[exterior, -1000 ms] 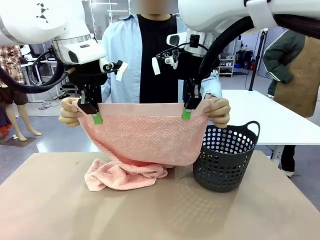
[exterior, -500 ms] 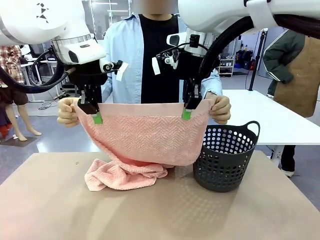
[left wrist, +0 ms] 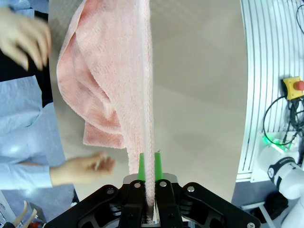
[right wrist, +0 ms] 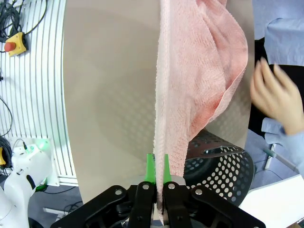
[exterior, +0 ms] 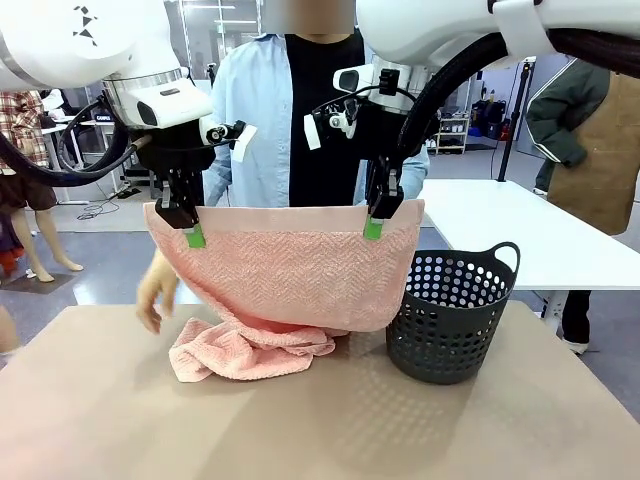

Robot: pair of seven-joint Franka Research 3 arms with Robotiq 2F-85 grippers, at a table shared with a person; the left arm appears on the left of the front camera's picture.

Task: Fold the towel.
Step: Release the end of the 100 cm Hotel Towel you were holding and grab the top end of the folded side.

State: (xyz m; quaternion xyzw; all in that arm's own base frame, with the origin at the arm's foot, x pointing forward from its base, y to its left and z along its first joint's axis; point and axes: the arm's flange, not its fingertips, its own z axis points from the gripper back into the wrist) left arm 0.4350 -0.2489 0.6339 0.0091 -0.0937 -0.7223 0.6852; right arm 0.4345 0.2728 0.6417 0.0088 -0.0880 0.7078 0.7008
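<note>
Towel (exterior: 290,270) hangs spread above the table (exterior: 320,420), plain border band uppermost and level. Its lower end is heaped on the tabletop, just left of the dark basket (exterior: 450,320).

Left gripper (exterior: 193,236) is pinched on the border near one top corner, and right gripper (exterior: 373,228) near the other.

Person's hand (exterior: 158,292), blurred, is just beside the towel's left edge.

White cable tags (exterior: 243,143): print too small to read.

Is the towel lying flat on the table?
No, the towel hangs from the left claw and right claw, only its lower end bunched on the table.
</note>
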